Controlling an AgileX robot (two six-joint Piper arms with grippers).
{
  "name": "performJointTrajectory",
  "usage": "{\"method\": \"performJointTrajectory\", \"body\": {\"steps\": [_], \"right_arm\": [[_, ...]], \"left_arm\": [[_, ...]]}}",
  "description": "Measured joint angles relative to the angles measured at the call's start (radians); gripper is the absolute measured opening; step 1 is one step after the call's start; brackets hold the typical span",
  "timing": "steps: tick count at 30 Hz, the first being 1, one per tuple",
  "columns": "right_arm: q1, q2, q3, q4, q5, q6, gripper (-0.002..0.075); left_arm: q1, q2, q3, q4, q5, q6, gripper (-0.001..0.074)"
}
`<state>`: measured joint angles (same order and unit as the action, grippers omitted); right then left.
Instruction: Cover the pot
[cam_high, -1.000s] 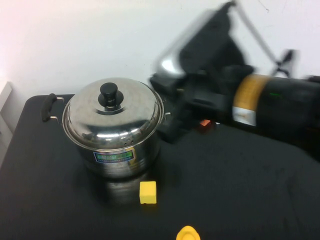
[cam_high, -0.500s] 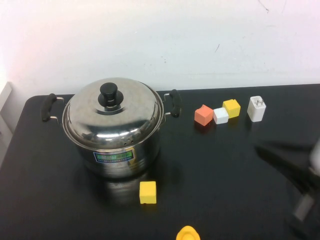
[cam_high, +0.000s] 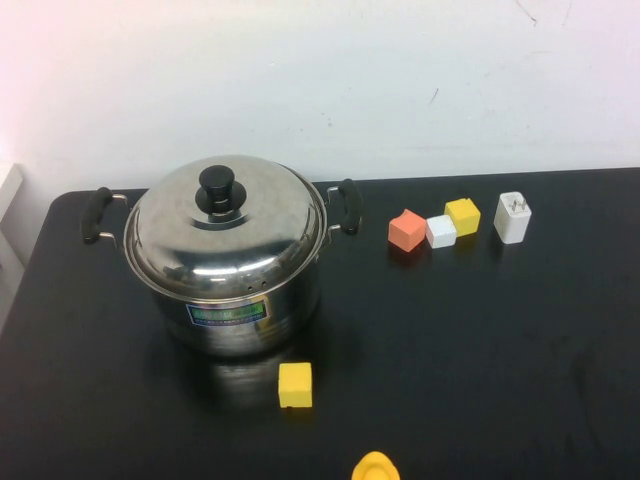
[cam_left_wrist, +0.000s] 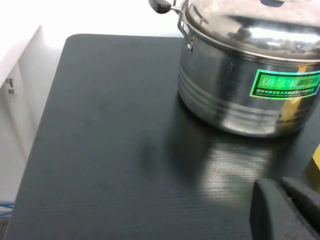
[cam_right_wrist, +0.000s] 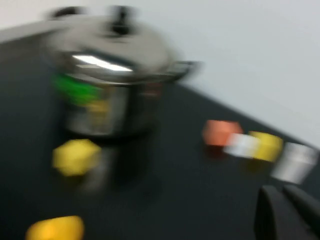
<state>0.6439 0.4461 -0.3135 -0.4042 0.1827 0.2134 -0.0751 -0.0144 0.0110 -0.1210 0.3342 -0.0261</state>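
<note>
High view: lid (cam_high: 226, 222) sits centred on the pot (cam_high: 228, 262); neither arm shows. Left tool (cam_left_wrist: 289, 210) and right tool (cam_right_wrist: 287, 212), both narrow, hang over the worktop (cam_high: 450, 340), left nearer.

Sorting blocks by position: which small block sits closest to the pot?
The yellow cube, alone just in front of the pot; the other blocks cluster off to its right.
</note>
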Motion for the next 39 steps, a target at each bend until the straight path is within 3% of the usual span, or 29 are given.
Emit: {"method": "performJointTrajectory", "body": {"steps": [7, 12, 23, 32, 35, 39], "right_arm": [[-0.402, -0.160, 0.067, -0.050, 0.003, -0.038, -0.0002], [-0.588, -0.223, 0.132, -0.059, -0.060, -0.040, -0.0002], [-0.617, -0.260, 0.221, -0.051, -0.098, -0.069, -0.0002], [-0.654, -0.443, 0.334, 0.471, 0.012, -0.571, -0.0002], [-0.690, -0.457, 0.341, 0.501, 0.040, -0.595, -0.0002], [-0.706, -0.459, 0.341, 0.434, 0.115, -0.473, -0.0002]], "left_arm": [[0.000, 0.000, 0.000, 0.000, 0.000, 0.000, -0.0002], [0.000, 0.000, 0.000, 0.000, 0.000, 0.000, -0.0002], [0.000, 0.000, 0.000, 0.000, 0.000, 0.000, -0.0002], [0.000, 0.000, 0.000, 0.000, 0.000, 0.002, -0.0001], [0.000, 0.000, 0.000, 0.000, 0.000, 0.002, -0.0001], [0.000, 0.000, 0.000, 0.000, 0.000, 0.002, -0.0002]]}}
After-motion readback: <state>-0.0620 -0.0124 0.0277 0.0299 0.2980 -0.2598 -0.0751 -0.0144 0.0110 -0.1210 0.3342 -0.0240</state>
